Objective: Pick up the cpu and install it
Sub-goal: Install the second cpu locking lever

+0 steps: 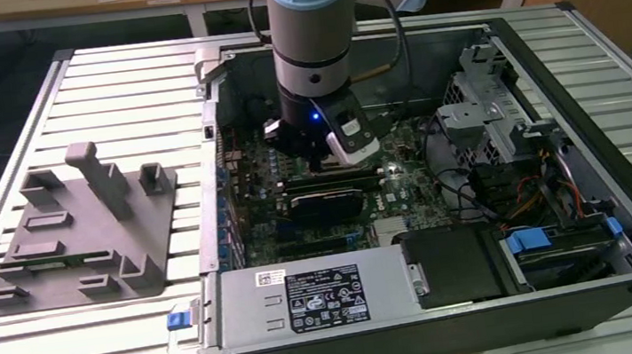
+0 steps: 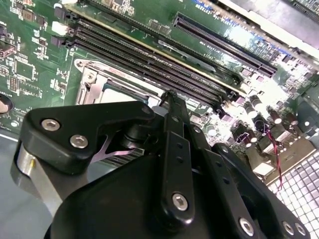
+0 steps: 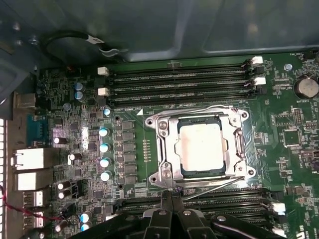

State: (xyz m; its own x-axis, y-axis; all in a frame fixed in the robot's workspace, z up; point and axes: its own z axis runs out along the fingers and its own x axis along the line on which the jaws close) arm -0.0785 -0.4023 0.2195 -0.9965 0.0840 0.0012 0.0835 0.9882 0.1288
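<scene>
While pincer (image 3: 172, 195) hovers, cpu (image 3: 202, 147) socketed

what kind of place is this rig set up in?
Likely a lab or workshop bench for PC assembly. An open computer case lies on a slatted metal table beside a grey parts tray; the cpu sits in the motherboard socket, and wooden desks stand behind.

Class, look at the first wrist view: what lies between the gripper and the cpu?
In the first wrist view, only the metal socket frame edge separates the gripper from the cpu, which sits inside the socket.
</scene>
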